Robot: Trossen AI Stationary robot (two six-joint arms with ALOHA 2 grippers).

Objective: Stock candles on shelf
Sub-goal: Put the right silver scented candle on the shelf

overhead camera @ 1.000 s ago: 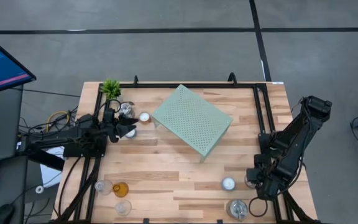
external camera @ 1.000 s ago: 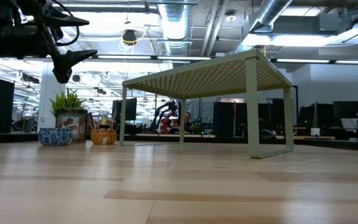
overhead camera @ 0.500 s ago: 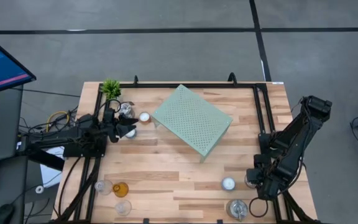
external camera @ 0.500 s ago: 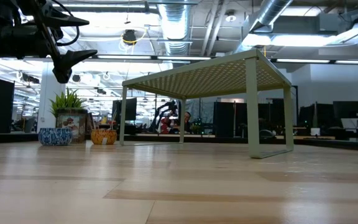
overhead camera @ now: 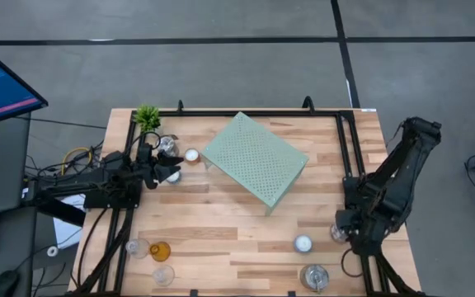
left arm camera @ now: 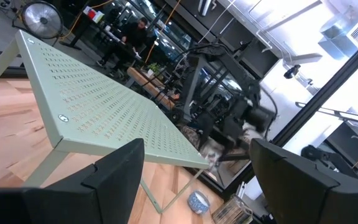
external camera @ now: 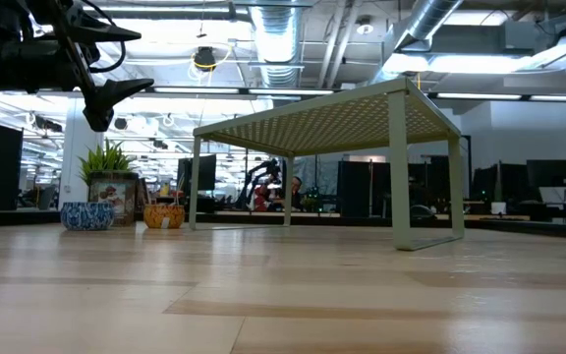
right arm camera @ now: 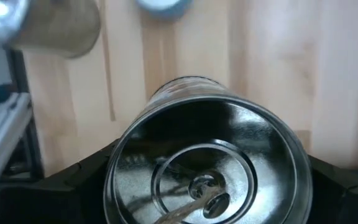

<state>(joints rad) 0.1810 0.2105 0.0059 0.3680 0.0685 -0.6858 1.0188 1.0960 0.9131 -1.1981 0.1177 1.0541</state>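
Observation:
The pale green perforated shelf [overhead camera: 254,158] stands on its legs at the table's middle far side, also in the low view [external camera: 342,118]. My right gripper [overhead camera: 339,233], near the right edge, is shut on a silver tin candle [right arm camera: 207,162]. A white tealight [overhead camera: 303,243] and another silver tin [overhead camera: 314,276] rest on the wood close by. My left gripper [overhead camera: 174,169] hovers open at the far left, beside a few small candles [overhead camera: 191,154]. Clear glass holders [overhead camera: 137,247] and an amber one [overhead camera: 160,250] sit near the front left. My right gripper pinches the silver tin by opposite sides of its round wall [right arm camera: 120,168], one finger [right arm camera: 73,183] on each side. The fingers come from above, pointing steeply down. The tin is upright, its open top and wick facing the camera, lifted clear of the table.
A small green plant [overhead camera: 147,117] stands at the far left corner. Black frame rails [overhead camera: 349,148] run along the table's edges. Bare wood lies between the shelf and the near edge.
My right gripper has risen and drifted a little toward the far edge, lifting the silver tin off the wood with it. The tealight and the other tin stayed where they were.

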